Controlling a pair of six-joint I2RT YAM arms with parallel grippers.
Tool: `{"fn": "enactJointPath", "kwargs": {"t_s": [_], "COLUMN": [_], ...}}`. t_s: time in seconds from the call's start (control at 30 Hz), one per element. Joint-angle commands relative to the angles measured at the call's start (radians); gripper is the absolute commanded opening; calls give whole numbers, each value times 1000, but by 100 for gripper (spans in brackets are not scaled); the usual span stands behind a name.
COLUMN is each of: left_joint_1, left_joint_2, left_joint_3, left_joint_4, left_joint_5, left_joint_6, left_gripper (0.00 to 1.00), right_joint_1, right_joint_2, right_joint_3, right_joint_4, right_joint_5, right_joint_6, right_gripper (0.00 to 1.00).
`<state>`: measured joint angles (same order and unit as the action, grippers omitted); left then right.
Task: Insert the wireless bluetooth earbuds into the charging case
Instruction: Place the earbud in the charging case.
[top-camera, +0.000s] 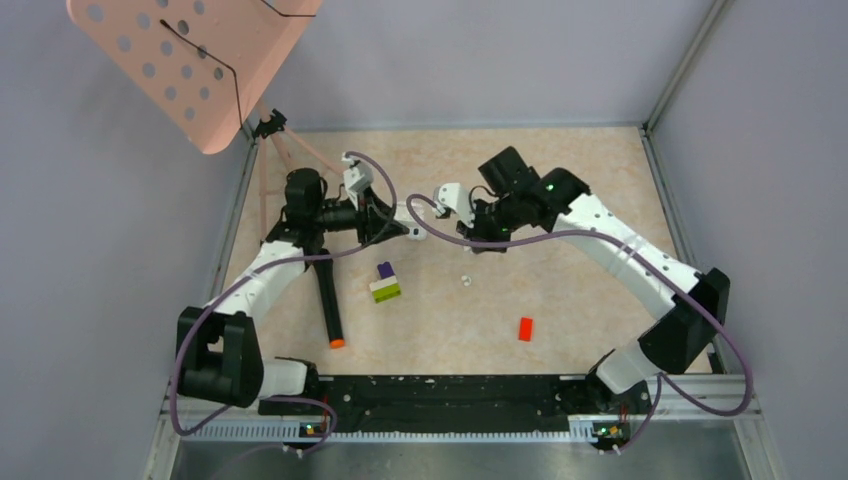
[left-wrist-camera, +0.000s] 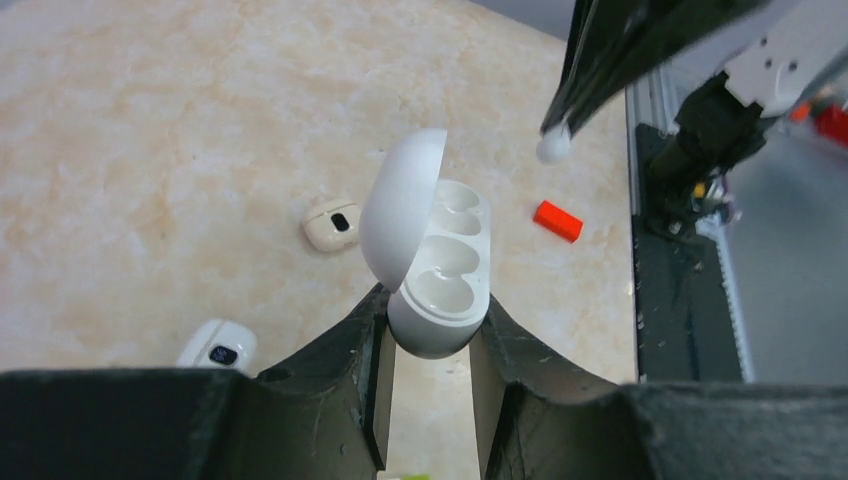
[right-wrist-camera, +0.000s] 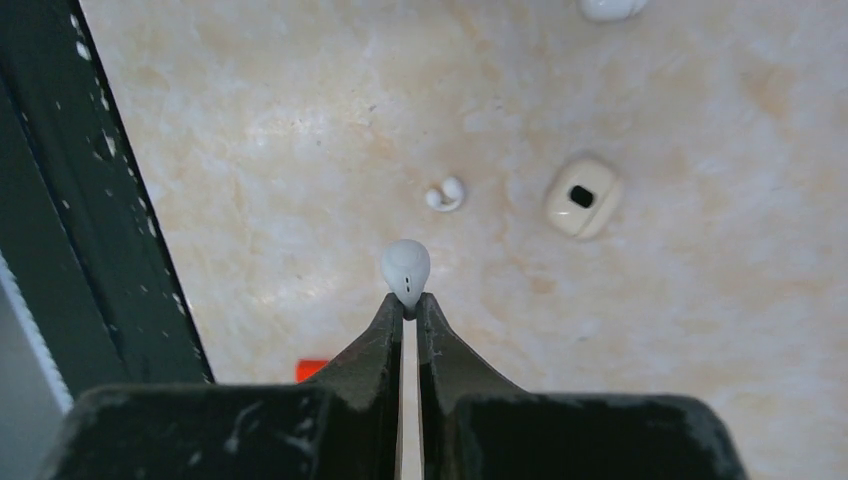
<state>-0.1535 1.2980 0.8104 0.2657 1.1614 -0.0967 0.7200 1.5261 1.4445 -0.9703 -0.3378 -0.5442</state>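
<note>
My left gripper (left-wrist-camera: 432, 325) is shut on the lower end of a white charging case (left-wrist-camera: 440, 295), held above the table. Its lid (left-wrist-camera: 400, 200) stands open and both wells show empty. My right gripper (right-wrist-camera: 405, 302) is shut on a white earbud (right-wrist-camera: 405, 268), pinched at its fingertips. In the left wrist view that earbud (left-wrist-camera: 553, 147) hangs beyond the far end of the case, up and to the right, apart from it. A second earbud (right-wrist-camera: 446, 194) lies loose on the table (top-camera: 560, 180), seen from above (top-camera: 466, 280) right of the stacked bricks.
A beige case (left-wrist-camera: 331, 225) lies on the table under the right gripper, and a white case by the left gripper. A red brick (top-camera: 525, 328), a purple and green brick stack (top-camera: 385, 282) and a black marker (top-camera: 329, 305) lie nearer the bases. A pink perforated board (top-camera: 190, 60) overhangs the back left.
</note>
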Motion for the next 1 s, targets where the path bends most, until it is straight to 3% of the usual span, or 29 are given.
{"fn": "enactJointPath", "kwargs": {"t_s": [0.0, 0.1, 0.27, 0.4, 0.8, 0.97], "left_joint_1": [-60, -87, -132, -159, -205, -206], "left_joint_2": [52, 71, 78, 98, 76, 87], "left_joint_3": [137, 146, 80, 68, 34, 32], "left_joint_4": [-337, -342, -16, 82, 236, 315], "left_joint_5": [98, 112, 89, 41, -28, -20], "left_joint_6": [538, 561, 358, 284, 107, -36], "left_gripper": [0, 0, 0, 0, 0, 0], "right_joint_1": [12, 19, 38, 69, 115, 114], "right_joint_2": [-29, 35, 165, 237, 277, 271], "right_joint_3": [227, 406, 654, 764, 787, 761], "right_joint_4": [-277, -375, -460, -494, -469, -398], "right_joint_5": [51, 96, 71, 34, 87, 128], "right_joint_6": [-371, -428, -348, -285, -212, -150], "right_gripper": [0, 0, 0, 0, 0, 0]}}
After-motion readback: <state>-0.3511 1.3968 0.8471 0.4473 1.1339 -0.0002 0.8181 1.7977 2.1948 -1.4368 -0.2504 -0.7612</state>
